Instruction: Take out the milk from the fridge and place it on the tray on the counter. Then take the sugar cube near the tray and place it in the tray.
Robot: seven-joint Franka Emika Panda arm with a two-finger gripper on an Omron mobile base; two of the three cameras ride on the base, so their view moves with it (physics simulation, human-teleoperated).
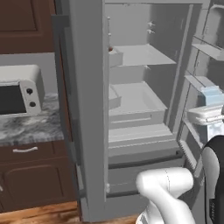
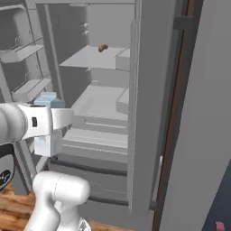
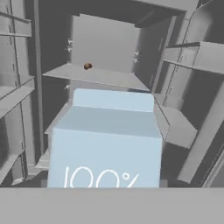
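pale blue gable-top milk (image 3: 105, 144) — "100%" printed, tool (image 1: 209, 114) grasping it, fridge (image 1: 87, 109) open

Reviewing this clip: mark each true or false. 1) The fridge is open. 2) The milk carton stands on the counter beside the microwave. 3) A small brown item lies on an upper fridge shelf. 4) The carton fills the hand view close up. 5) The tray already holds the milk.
1) True: the fridge stands open, shelves exposed.
2) False: the milk carton is at the gripper, in front of the open fridge, away from the counter.
3) True: a small brown item lies on an upper shelf.
4) True: it looms directly ahead of the hand.
5) False: the milk is at the fridge; whether the jaws grip it cannot be told.
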